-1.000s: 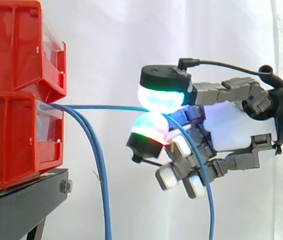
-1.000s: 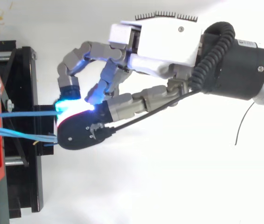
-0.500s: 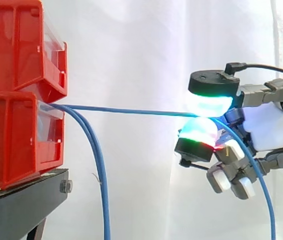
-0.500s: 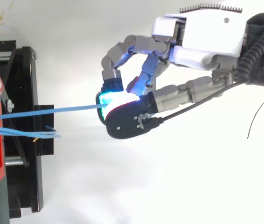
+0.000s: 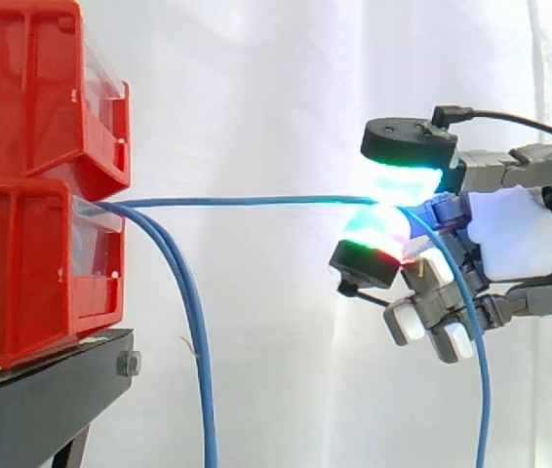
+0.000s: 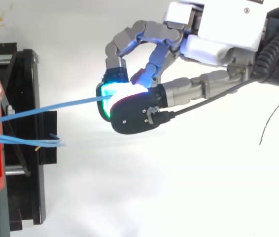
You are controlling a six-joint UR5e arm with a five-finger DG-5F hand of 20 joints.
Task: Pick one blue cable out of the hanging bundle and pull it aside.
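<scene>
Your robot hand [image 5: 520, 234] pinches one blue cable [image 5: 256, 202], stretched taut from the red bins [image 5: 32, 253] at 9 o'clock toward 3 o'clock, well apart from the hanging bundle [image 5: 193, 331]. I judge little remains.

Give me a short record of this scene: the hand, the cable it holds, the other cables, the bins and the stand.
pinched cable: blue, about level from the lower red bin to the hand, then drooping below it
hand: shut on the pinched cable, between two glowing pads, apart from the bins
hanging cables: two, blue, drooping from the same bin beside the black stand
upper red bin: stacked on the lower one
backdrop: white curtain
</scene>
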